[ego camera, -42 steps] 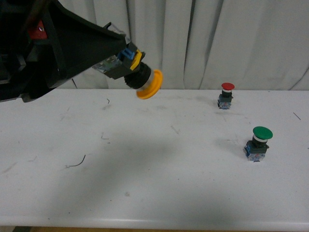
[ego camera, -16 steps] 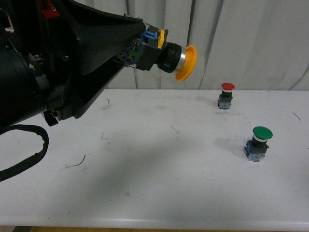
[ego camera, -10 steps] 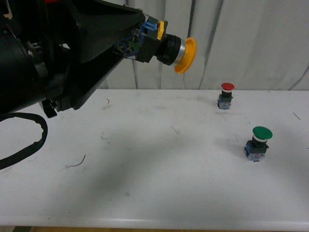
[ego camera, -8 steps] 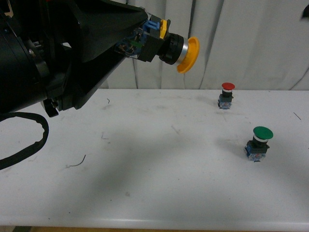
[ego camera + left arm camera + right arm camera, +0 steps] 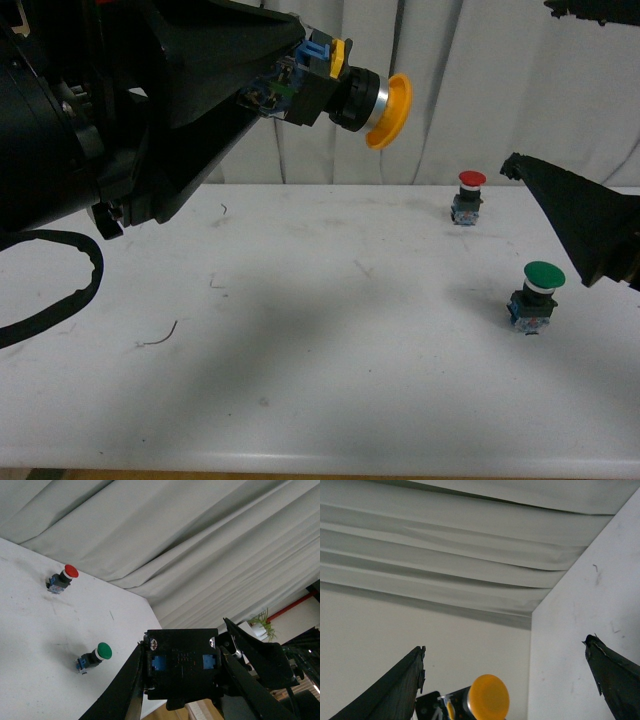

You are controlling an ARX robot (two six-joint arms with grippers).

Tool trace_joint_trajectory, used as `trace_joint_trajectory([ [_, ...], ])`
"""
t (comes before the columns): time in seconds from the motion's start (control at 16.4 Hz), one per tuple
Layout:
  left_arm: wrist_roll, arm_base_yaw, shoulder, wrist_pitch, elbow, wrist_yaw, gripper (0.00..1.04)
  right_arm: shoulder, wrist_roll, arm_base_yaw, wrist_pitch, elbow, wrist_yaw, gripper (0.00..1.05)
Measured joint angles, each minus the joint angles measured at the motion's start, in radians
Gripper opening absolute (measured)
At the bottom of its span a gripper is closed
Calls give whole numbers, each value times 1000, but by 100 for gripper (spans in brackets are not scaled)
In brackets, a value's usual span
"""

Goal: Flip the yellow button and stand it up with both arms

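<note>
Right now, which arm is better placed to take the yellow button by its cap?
The right one. The left gripper grips the yellow button by its block, in the air, with the cap pointing toward the right gripper, whose jaws are open and empty.

Scuffed white table [image 5: 300,390] — red-capped button [image 5: 468,198], green-capped button [image 5: 536,296]; both upright

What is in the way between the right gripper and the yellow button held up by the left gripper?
Nothing visible. The right gripper has its jaws open and faces the cap of the yellow button across open air. The red button and green button stand lower, on the table.
</note>
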Motion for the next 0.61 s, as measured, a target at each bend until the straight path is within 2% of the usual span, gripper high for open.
trace_joint_trajectory([
  [0.18,0,2,1,4,0,1,35,46,92,55,2,46,25,98],
  [0.61,0,20,0,3,-8,11,35,121,87,226,-1,97,58,98],
])
